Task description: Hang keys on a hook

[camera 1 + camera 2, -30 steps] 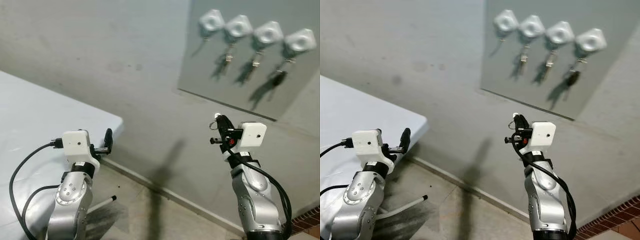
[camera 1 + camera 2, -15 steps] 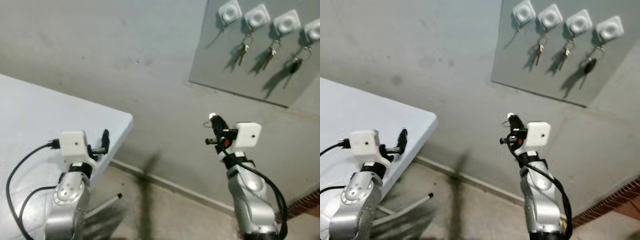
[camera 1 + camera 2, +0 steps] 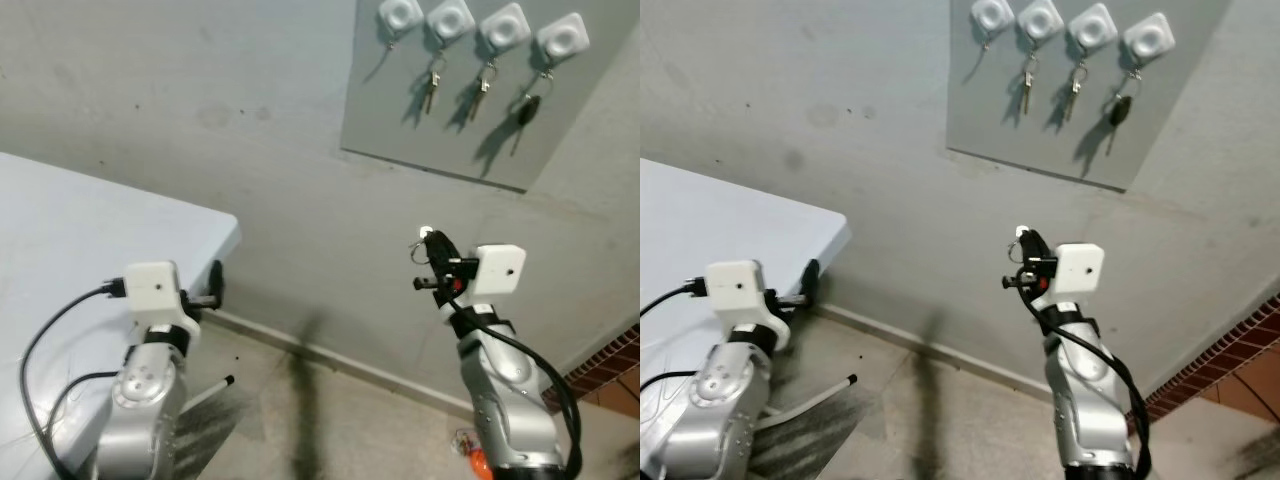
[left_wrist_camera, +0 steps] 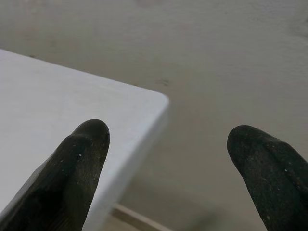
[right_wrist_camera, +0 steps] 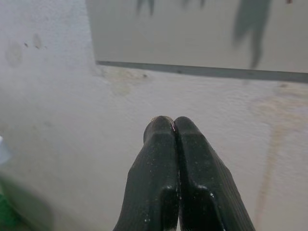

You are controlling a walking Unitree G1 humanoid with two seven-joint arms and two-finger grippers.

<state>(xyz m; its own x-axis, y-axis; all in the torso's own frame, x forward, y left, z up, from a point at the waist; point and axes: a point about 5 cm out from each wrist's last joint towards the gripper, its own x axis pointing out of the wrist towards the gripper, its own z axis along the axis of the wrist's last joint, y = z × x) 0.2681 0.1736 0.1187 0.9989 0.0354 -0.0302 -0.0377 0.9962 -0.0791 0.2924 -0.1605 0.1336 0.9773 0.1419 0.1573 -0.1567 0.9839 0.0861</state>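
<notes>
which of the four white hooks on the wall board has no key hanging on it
The leftmost hook, at the robot's left end of the row. It hangs bare, while the other three hooks each carry a key.

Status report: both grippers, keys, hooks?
Right gripper shut on small metal key ring, below grey hook board. Leftmost white hook free. Left gripper open, idle.

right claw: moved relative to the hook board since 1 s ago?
Yes, slightly. The right claw sits lower below the hook board than before, but the wall and white table shifted too, so the head camera moved.
</notes>
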